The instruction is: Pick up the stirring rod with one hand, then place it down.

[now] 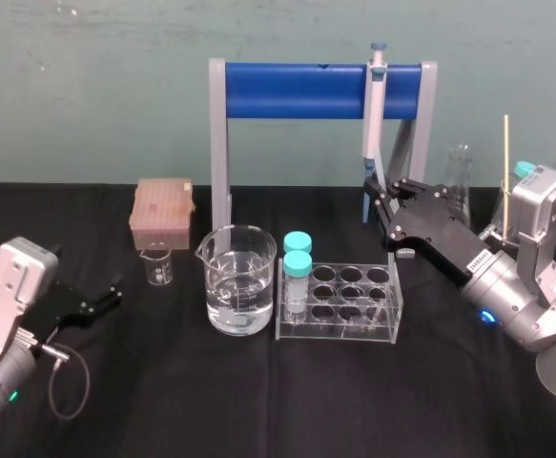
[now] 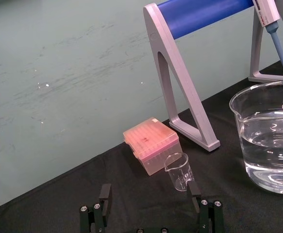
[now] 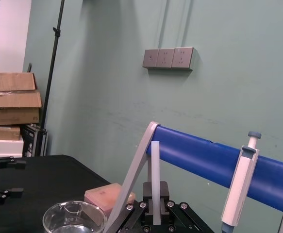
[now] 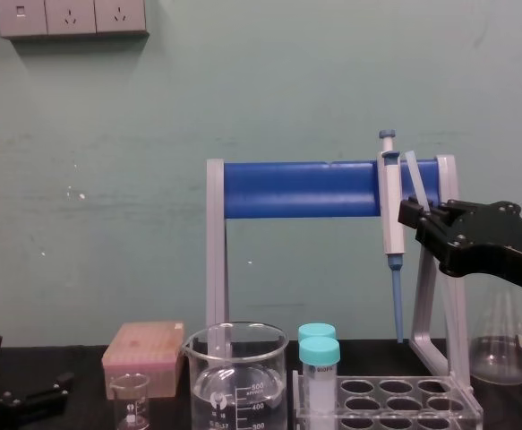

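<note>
- Pale green wall behind; the black-covered worktop carries lab glassware.
- We see the stirring rod held clear of the worktop, slightly tilted, in front of the blue-barred stand.
- The right gripper has its jaws closed on the rod's upper part.
- We judge that the slim glass could pivot or slip in the jaws, or snap if lowered end-first.
- The hanging pipette is just beside the rod; a sideways swing could knock it.
- The tube rack and water beaker sit beneath, crowding the landing spot.
- The left gripper rests low on the left, jaws wide apart, empty.
</note>
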{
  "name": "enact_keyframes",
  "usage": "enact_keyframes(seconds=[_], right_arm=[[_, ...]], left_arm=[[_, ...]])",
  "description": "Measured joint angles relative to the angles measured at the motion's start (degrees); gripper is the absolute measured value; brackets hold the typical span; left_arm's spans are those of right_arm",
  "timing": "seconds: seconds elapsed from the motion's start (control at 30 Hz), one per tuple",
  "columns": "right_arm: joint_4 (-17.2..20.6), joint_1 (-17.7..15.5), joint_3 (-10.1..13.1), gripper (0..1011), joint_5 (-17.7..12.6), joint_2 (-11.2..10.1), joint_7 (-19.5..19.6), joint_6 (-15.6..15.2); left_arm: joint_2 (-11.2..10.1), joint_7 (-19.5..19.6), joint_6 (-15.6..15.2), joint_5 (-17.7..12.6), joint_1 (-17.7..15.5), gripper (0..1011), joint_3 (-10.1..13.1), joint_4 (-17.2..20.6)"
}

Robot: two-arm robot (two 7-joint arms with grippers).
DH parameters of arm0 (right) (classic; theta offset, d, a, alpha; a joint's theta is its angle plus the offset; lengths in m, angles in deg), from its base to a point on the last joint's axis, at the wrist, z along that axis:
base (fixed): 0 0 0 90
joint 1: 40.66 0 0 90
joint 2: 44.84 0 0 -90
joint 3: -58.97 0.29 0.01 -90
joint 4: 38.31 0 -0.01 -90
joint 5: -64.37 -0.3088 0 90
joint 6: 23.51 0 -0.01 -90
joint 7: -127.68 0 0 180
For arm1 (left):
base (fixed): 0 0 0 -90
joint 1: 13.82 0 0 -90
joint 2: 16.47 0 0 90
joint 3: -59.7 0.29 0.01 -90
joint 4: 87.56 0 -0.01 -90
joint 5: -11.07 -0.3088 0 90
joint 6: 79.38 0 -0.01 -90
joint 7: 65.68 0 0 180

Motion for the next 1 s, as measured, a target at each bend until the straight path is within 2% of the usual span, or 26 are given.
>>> enact_keyframes(seconds=[1.0], right_arm=[[0.1,0.0,-0.3,72,0.0,-0.1,-0.1,0.0]], left_arm=[[0.0,0.0,0.0,0.0,0.0,1000,0.0,0.0]])
